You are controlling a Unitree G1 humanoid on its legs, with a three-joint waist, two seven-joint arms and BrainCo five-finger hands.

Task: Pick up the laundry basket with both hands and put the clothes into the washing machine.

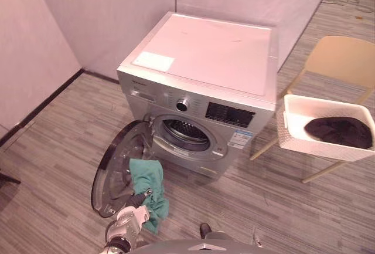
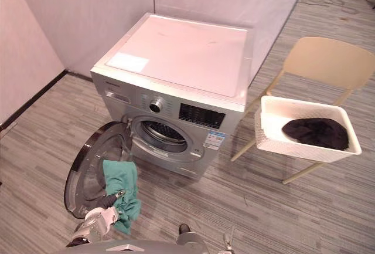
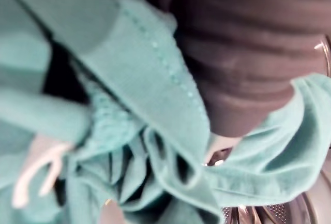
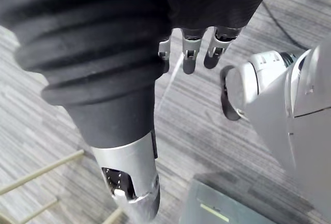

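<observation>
Before the open round washing-machine door [image 1: 115, 169], a teal knitted garment [image 1: 150, 179] is clamped in the left hand [image 1: 130, 217]; the right hand [image 4: 189, 57] is seen slack-fingered.

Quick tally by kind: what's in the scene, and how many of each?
Garments: 2, a teal garment gripped in the left hand and a black garment in the basket
Baskets: 1, on the chair
Chairs: 1
Washing machines: 1, door open
Total: 5
</observation>
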